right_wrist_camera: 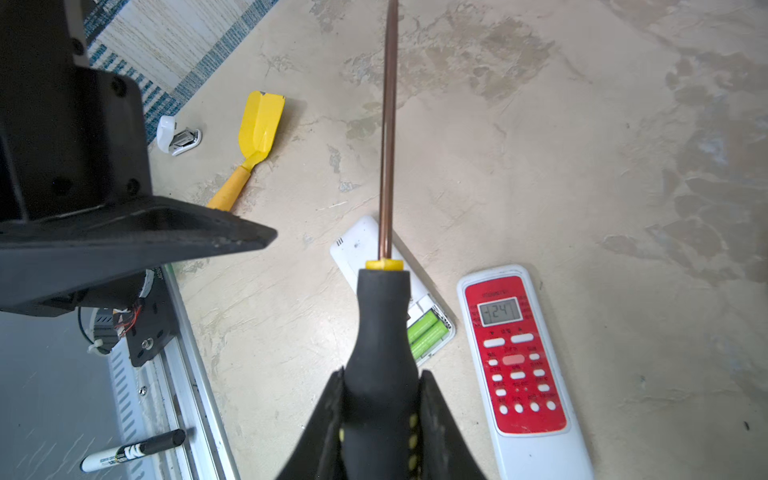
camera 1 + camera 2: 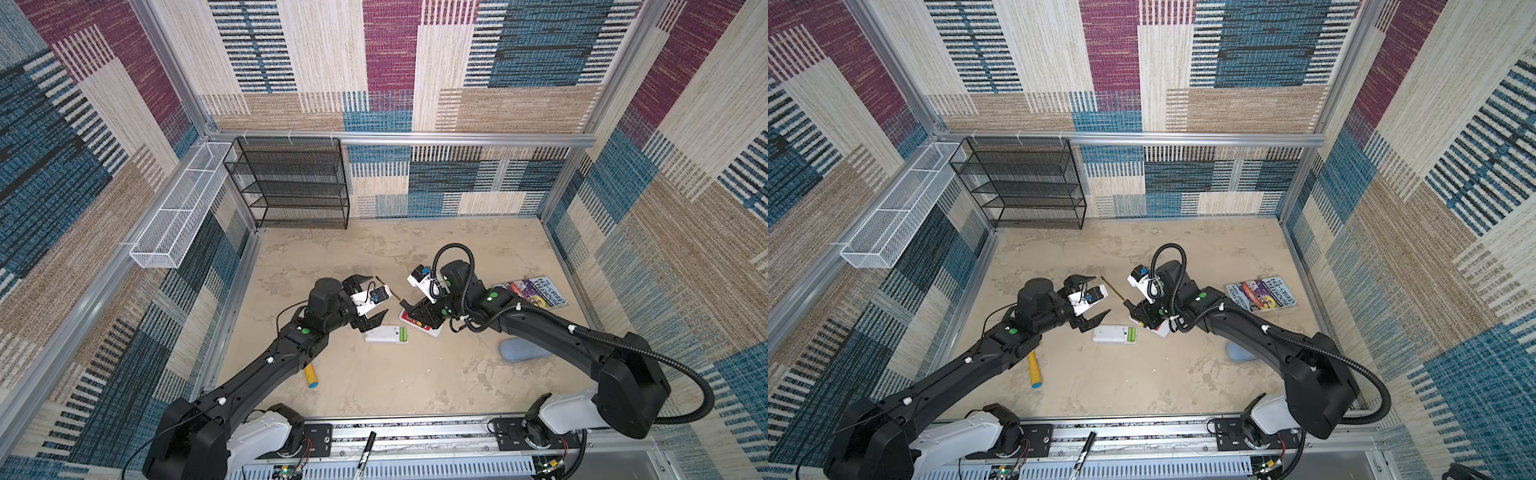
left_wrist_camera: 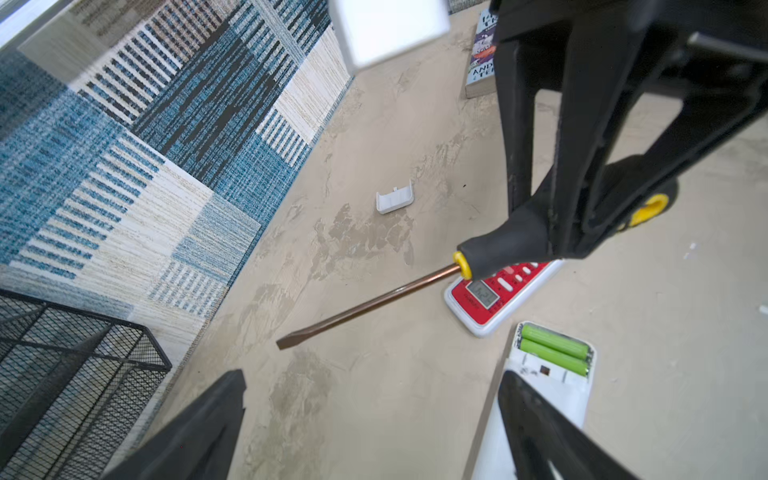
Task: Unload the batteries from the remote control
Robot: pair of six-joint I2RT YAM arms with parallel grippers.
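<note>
Left hand nearer, spread empty just upper left of green batteries, lying up-down in frame; right hand clamping screwdriver.

Tabletop: mottled beige
Centre: white remote, red remote, close together
Right: book
Left: yellow scoop
Elsewhere: small white cover

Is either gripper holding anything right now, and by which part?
The right gripper grips the screwdriver by its black handle, shaft pointing out ahead. The left gripper is open and holds nothing.
</note>
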